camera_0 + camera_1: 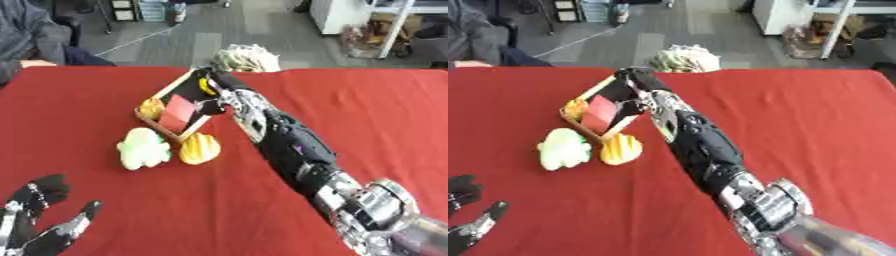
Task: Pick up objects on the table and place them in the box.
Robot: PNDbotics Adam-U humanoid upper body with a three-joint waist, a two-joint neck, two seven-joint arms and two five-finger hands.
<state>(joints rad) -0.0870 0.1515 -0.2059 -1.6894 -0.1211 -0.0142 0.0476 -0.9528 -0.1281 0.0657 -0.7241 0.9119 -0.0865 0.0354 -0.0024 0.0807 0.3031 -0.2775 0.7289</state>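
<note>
While reaching over the box (171, 93), right hand (219, 85) fingers unreadable (cannot tell); 2 items (199, 148) left, nearer right hand than idle open left hand (39, 222).

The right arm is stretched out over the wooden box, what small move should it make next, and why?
Probably lift the right robot hand clear of the shallow wooden box. It is over the box, where a red block and yellow pieces already lie, while the pale green-and-white toy and ridged yellow toy wait outside on the red tablecloth.
</note>
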